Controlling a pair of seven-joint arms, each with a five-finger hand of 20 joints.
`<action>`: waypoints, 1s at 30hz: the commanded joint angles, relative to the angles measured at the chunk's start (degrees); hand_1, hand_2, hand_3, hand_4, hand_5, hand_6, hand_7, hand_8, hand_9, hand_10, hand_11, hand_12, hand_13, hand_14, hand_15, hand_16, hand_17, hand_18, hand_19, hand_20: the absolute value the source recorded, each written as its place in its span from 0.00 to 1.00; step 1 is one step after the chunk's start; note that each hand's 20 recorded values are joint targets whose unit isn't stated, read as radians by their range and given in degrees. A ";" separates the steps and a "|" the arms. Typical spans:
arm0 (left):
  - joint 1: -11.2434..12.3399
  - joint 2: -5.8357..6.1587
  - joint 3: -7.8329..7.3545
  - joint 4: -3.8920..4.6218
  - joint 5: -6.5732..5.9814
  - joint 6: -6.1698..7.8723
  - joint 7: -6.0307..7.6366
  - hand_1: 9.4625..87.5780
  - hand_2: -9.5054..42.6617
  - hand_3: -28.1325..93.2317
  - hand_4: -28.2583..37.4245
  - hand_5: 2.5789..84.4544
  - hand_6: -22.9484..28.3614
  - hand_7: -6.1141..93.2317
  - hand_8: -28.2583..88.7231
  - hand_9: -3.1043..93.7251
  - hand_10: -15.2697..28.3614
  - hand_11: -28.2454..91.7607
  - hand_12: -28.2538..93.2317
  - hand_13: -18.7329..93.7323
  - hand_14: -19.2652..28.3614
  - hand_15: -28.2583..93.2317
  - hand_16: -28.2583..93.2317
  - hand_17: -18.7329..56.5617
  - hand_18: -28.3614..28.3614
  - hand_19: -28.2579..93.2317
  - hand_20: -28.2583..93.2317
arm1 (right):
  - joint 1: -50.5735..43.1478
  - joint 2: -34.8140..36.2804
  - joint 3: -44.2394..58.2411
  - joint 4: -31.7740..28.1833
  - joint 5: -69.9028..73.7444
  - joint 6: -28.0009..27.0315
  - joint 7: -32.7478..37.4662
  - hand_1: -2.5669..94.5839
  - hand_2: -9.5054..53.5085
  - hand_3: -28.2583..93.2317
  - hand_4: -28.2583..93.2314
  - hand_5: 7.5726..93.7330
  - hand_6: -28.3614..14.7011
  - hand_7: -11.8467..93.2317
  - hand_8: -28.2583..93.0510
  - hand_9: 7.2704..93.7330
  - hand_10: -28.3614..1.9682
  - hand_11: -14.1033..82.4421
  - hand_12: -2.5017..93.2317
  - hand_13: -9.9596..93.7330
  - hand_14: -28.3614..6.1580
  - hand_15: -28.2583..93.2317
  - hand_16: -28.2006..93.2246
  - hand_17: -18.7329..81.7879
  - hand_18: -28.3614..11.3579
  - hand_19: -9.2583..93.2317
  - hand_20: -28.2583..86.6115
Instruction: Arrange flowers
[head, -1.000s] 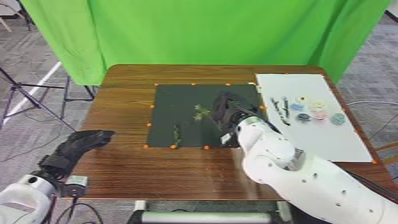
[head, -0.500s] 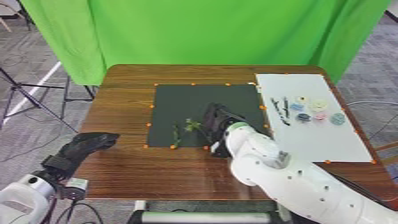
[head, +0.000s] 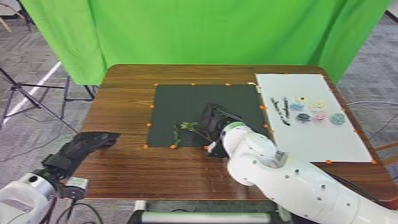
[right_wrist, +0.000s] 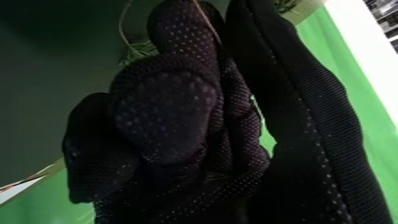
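The green sprig (head: 189, 126) is pointing its leafy tip forward-left, its stem slanting, and is extending left of the right hand (head: 213, 123), which is pinching it.

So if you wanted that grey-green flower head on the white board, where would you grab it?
I'd come from above and pinch the grey-green flower head by its sides: it looks round and compact. It sits outermost in the cluster, with bare white board on its right, so fingers should fit there.
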 joint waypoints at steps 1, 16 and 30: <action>0.35 -0.14 -0.14 -0.07 -0.20 -0.88 -0.94 0.18 0.22 0.71 0.13 0.49 0.59 0.16 0.21 0.42 0.73 0.35 0.33 0.42 0.79 0.33 0.23 0.25 0.70 0.32 0.32 | 0.52 -1.23 0.66 0.74 0.47 0.32 1.00 0.63 0.02 0.63 0.21 0.82 0.52 0.38 0.38 0.99 0.53 0.48 0.27 1.00 0.73 0.68 0.42 0.92 0.54 0.92 0.58; 0.23 -0.14 -0.38 -0.16 -0.24 -2.01 -1.51 0.18 0.22 0.71 0.13 0.49 0.59 0.16 0.21 0.42 0.73 0.35 0.33 0.42 0.79 0.33 0.23 0.25 0.70 0.32 0.32 | -2.07 -1.83 4.99 0.82 13.58 4.11 4.54 0.56 0.13 0.63 0.21 0.81 0.48 0.36 0.35 1.00 0.50 0.49 0.25 1.00 0.73 0.69 0.38 0.95 0.58 0.90 0.55; 0.15 -0.05 0.12 -0.25 0.22 -1.95 -1.70 0.18 0.22 0.71 0.13 0.49 0.59 0.16 0.21 0.42 0.73 0.35 0.33 0.42 0.79 0.33 0.23 0.25 0.70 0.32 0.32 | -2.29 -1.62 6.54 -0.44 16.24 4.28 2.88 0.43 0.17 0.66 0.20 0.79 0.45 0.33 0.19 0.99 0.46 0.46 0.25 1.00 0.70 0.67 0.39 0.95 0.57 0.88 0.56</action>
